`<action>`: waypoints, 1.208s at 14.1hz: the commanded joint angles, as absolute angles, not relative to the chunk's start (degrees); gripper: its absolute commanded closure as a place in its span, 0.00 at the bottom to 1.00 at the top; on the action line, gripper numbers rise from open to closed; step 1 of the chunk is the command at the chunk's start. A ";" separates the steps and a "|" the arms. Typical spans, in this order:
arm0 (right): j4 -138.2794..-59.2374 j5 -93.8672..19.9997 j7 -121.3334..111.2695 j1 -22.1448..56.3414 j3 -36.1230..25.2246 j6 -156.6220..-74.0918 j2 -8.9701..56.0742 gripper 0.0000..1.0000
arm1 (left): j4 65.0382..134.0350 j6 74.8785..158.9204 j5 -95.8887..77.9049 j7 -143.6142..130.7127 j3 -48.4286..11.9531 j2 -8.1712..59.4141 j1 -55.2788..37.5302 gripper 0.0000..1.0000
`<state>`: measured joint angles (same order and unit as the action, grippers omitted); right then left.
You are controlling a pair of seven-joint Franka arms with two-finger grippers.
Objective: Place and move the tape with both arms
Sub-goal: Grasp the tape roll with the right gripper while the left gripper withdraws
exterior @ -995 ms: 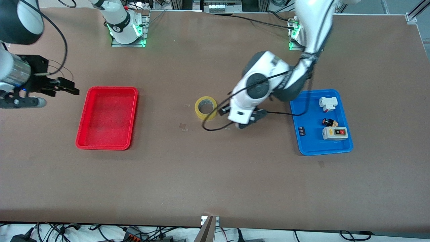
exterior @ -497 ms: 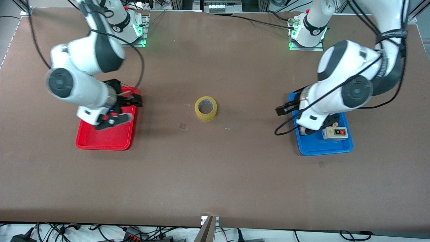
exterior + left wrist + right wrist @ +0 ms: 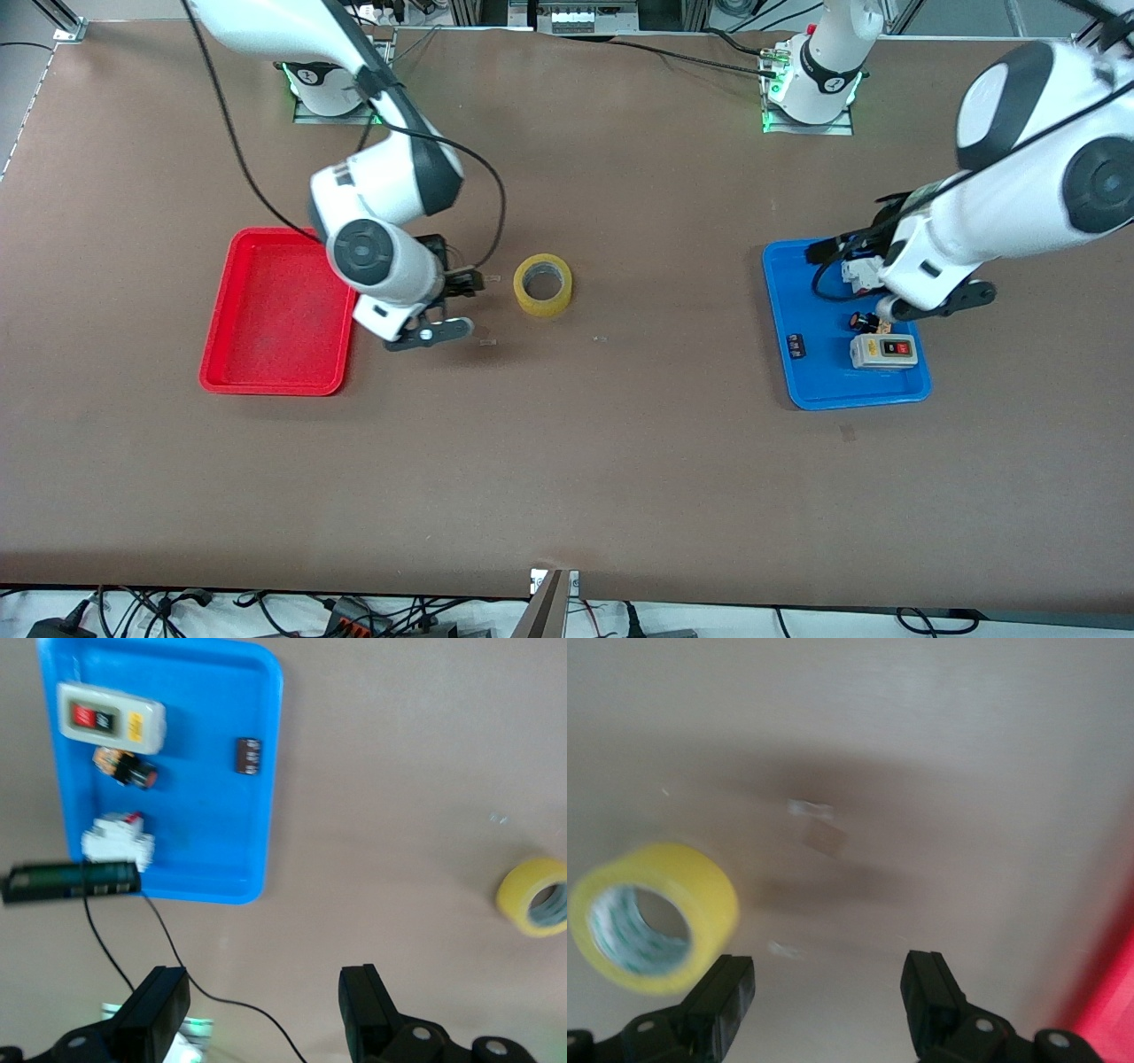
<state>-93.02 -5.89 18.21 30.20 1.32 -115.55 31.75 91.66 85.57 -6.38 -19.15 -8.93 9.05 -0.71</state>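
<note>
The roll of yellowish translucent packing tape [image 3: 543, 284] lies flat on the brown counter [image 3: 567, 461], hollow core upward, about midway between the two trays and touching neither.

The red rectangular plastic tray [image 3: 232, 354] sits toward the right arm's end of the counter and holds nothing visible.

The blue rectangular plastic tray [image 3: 815, 394] sits toward the left arm's end. Contents, read on a clock face centred on the tray in the front view:
- white block with red marks [image 3: 864, 273], at about 1 o'clock;
- small black-and-red cylindrical part [image 3: 865, 322], just past centre toward 3 o'clock;
- white switch box with red and black buttons [image 3: 883, 351], at about 4 o'clock, closest of the contents to the front camera;
- small black ribbed piece [image 3: 796, 345], at about 8 o'clock, beside the tray wall facing the tape.

The right gripper [image 3: 467, 283] is over the bare counter between the red tray and the tape, with the tape at its 3 o'clock in the front view. Its jaws are released, with a wide gap between the black fingers [image 3: 926, 992] and nothing held; the tape shows in the right wrist view [image 3: 654, 917] just clear of them.

The left gripper [image 3: 263, 1010] is over the blue tray's edge farthest from the front camera. Its jaws are released and grasp nothing; the left wrist view shows the tape [image 3: 536, 896] well apart from the tray.
</note>
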 commanded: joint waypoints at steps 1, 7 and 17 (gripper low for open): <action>-90.53 -6.85 24.24 33.56 0.70 -119.34 34.89 0.01 | 96.77 85.87 -4.57 -7.78 -9.32 2.47 3.32 0.00; -90.88 -8.44 26.89 37.00 0.70 -122.43 38.05 0.01 | 95.89 89.81 -0.27 2.90 -7.82 -0.87 3.78 0.00; -91.76 -8.44 26.98 38.50 0.70 -122.96 40.08 0.17 | 95.71 87.10 -0.53 2.29 -1.67 -4.66 -0.09 0.00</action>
<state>-92.24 -7.41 26.35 37.77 1.30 -122.46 39.46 95.02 87.39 -1.68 1.74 -2.42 -3.90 0.92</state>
